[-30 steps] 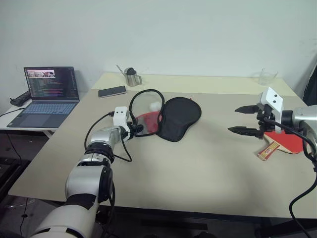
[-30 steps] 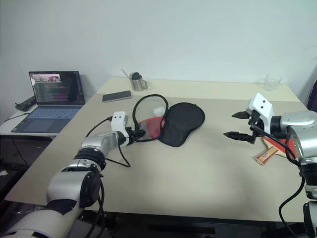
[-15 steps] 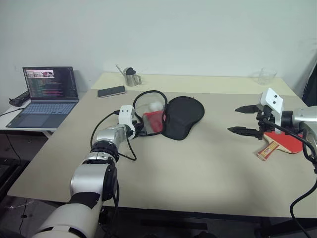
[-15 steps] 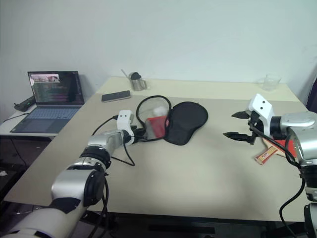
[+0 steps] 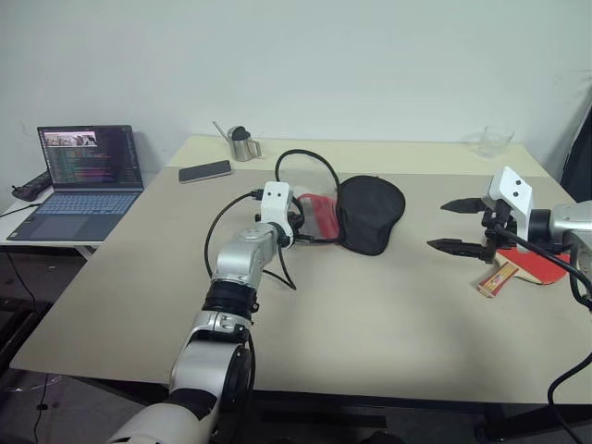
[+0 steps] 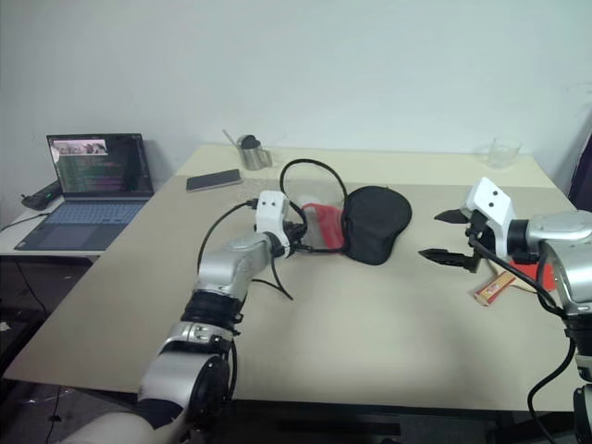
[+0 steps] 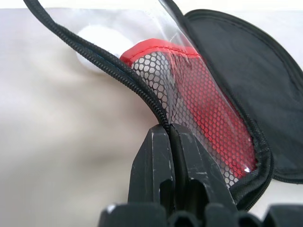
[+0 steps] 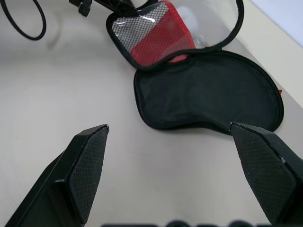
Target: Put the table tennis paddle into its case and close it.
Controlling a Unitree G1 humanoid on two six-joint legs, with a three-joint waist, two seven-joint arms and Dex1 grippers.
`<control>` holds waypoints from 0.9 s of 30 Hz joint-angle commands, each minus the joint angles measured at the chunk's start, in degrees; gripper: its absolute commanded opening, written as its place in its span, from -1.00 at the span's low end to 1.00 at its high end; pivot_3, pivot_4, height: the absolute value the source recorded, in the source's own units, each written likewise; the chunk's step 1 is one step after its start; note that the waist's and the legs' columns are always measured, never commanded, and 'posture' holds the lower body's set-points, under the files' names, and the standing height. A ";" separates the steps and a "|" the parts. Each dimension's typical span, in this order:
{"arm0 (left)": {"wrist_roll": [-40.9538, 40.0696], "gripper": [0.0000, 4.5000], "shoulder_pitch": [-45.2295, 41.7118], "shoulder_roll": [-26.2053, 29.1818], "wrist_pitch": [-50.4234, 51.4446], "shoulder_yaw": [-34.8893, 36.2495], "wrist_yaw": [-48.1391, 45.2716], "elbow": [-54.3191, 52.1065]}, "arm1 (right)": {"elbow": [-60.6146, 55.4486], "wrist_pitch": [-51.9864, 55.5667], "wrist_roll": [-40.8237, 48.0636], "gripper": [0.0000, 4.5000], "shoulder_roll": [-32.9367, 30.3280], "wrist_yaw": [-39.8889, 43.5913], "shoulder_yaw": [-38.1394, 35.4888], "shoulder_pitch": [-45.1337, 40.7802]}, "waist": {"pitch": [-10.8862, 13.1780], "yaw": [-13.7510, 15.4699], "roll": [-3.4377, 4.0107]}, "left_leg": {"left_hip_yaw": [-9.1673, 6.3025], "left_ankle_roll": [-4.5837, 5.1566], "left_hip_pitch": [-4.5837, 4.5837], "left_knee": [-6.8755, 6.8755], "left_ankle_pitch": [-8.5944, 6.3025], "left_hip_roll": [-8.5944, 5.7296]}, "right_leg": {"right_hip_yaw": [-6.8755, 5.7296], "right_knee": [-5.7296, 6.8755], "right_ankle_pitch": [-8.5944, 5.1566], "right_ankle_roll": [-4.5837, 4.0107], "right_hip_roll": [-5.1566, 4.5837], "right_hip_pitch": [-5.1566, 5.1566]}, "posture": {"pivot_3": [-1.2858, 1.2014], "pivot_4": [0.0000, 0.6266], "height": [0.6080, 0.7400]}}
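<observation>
Our left gripper is pinched tight on the zip edge of the case, holding it open. Right of the case, our right gripper waits spread wide just beside the table tennis paddle. Next we should grab that paddle.

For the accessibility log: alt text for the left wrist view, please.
The left gripper is shut on the zip edge of the soft red-and-black paddle case, lying open on the beige table; red mesh and a clear panel show inside.
</observation>
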 commanded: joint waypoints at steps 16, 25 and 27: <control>-0.78 -0.98 9.51 -5.97 12.35 -3.16 7.23 -22.20 | -2.74 0.48 1.77 1.00 -1.02 0.61 -0.98 0.16 | 0.01 0.46 -0.01 | 0.01 0.00 0.02 0.00 0.00 0.01 | 0.01 -0.03 0.00 0.01 0.01 0.04 | 0.03 -0.52 1.00; -1.36 -0.98 11.26 -7.75 16.56 -3.15 8.54 -27.09 | -2.11 0.32 1.46 1.00 -0.47 1.78 0.24 -0.64 | 0.01 0.56 -0.01 | 0.01 0.00 0.02 0.01 0.00 0.01 | 0.00 -0.06 0.00 0.01 0.01 0.07 | 0.03 -0.52 1.00; -1.67 -0.98 11.55 -8.10 17.55 -2.95 8.72 -27.96 | -2.04 0.33 1.43 1.00 -0.39 1.98 0.45 -0.81 | 0.01 0.57 -0.01 | 0.00 -0.01 0.02 0.01 0.00 0.01 | -0.01 -0.05 0.00 0.01 0.01 0.07 | 0.03 -0.52 1.00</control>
